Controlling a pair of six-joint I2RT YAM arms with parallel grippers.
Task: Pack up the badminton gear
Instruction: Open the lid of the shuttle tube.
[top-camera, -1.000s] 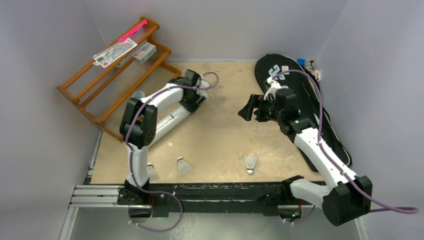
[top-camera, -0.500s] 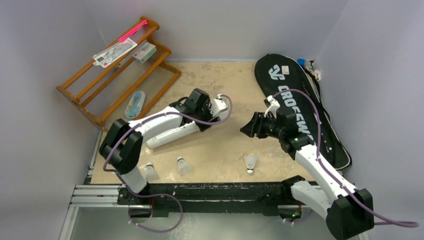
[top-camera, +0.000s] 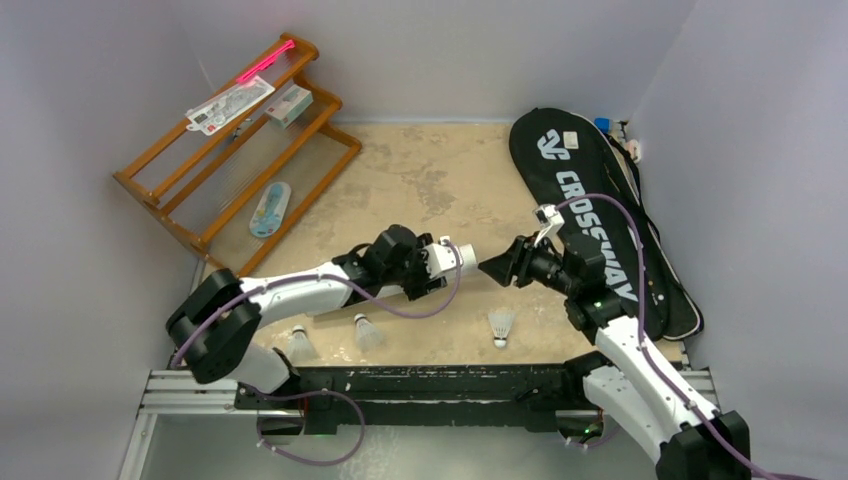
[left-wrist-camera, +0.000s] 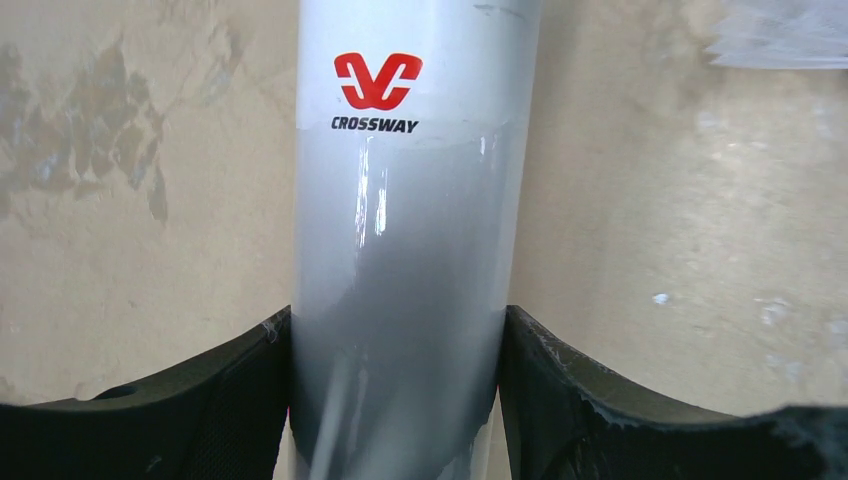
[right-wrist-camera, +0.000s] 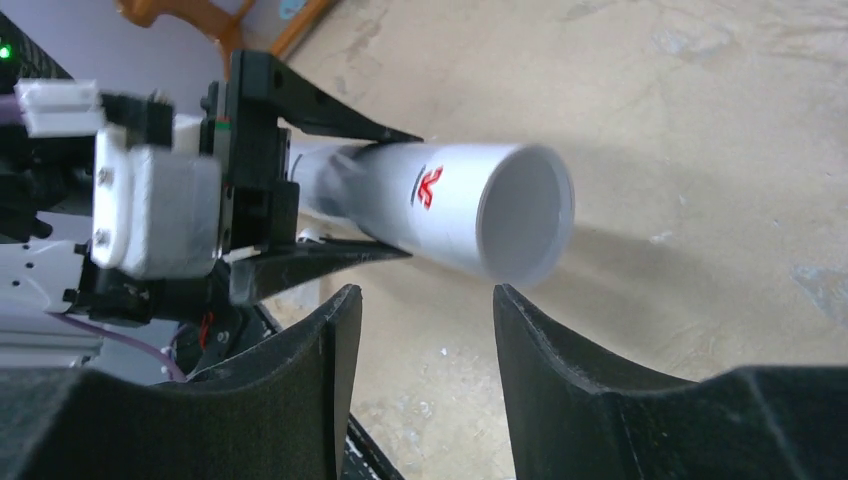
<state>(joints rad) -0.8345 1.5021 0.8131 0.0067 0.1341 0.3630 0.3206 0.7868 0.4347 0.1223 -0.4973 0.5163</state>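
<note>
Nearest, along the near edge of the tabletop (top-camera: 430, 180), three small white feather shuttlecocks (top-camera: 501, 326) stand loose, apart from one another. Just beyond them, mid-tabletop, the left end effector (left-wrist-camera: 397, 340) grips the long white-silver tube (left-wrist-camera: 400, 230), a finger pressed to each side. The tube's open mouth points at the right end effector (right-wrist-camera: 422, 300), whose jaws stand apart with nothing between them. The step looks like a handover or a steadying of the tube. To do it well, the right fingers should straddle the wall squarely behind the rim and close gently, since a thin tube may crush or slip; the left grip should not let go before that. At the far right corner a black racket-shaped bag (top-camera: 590, 200) with white lettering lies flat. Whether a second bag lies under it is unclear, the tube's other end is hidden, and no racket can be made out.
</note>
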